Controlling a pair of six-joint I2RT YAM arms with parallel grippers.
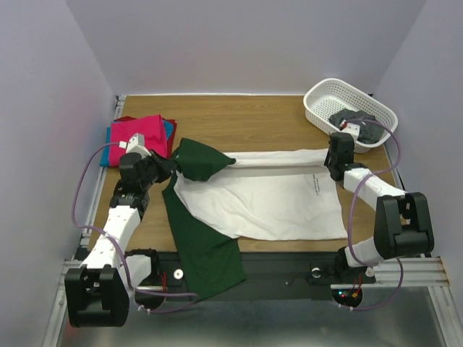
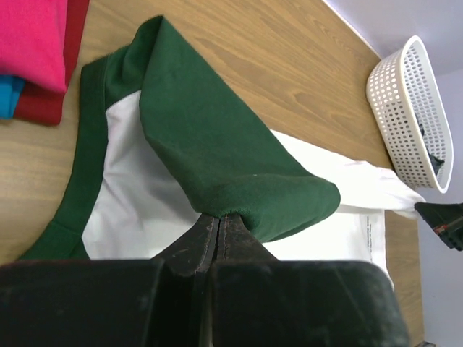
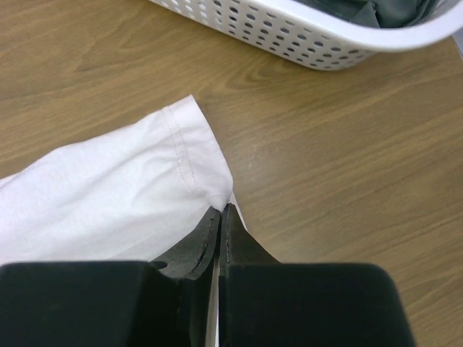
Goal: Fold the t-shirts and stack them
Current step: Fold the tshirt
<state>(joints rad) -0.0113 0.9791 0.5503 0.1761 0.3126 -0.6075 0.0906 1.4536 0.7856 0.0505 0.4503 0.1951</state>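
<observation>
A white t-shirt (image 1: pixel 268 199) with dark green sleeves lies spread across the table's middle, its far edge folded over toward the front. My left gripper (image 1: pixel 172 168) is shut on the green sleeve (image 2: pixel 217 137) and holds it lifted over the white body. My right gripper (image 1: pixel 334 165) is shut on the white hem corner (image 3: pixel 195 166) at the shirt's right end. The other green sleeve (image 1: pixel 202 246) drapes over the table's near edge. A stack of folded t-shirts (image 1: pixel 141 137), magenta on top of blue and red, sits at the far left.
A white lattice basket (image 1: pixel 318 108) stands at the far right corner with dark cloth (image 1: pixel 358 124) inside it. It also shows in the left wrist view as a basket (image 2: pixel 405 108) and close ahead of my right fingers as a basket rim (image 3: pixel 304 29).
</observation>
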